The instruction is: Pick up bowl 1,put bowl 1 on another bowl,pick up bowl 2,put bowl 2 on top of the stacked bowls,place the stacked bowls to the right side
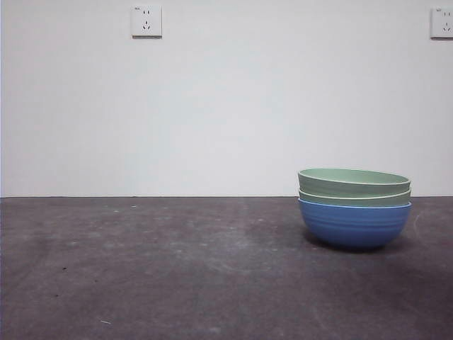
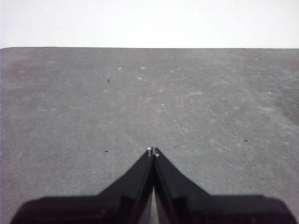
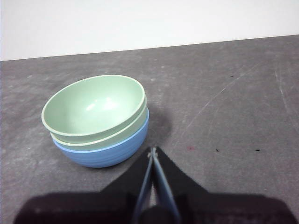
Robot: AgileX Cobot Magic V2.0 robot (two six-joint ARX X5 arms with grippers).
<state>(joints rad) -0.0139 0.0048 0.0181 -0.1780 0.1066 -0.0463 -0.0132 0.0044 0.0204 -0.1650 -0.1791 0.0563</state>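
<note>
Three ribbed bowls stand stacked at the right of the table: the blue bowl (image 1: 354,224) at the bottom and two pale green bowls (image 1: 353,183) nested in it. In the right wrist view the stack, blue bowl (image 3: 110,151) under green bowls (image 3: 93,105), rests just beyond my right gripper (image 3: 153,150), which is shut and holds nothing, a little apart from the blue bowl's side. My left gripper (image 2: 153,151) is shut over bare table, with no bowl in its view. Neither arm shows in the front view.
The dark grey table (image 1: 177,276) stretches to a white wall with two sockets (image 1: 146,20). The table's far edge (image 2: 140,47) shows in the left wrist view.
</note>
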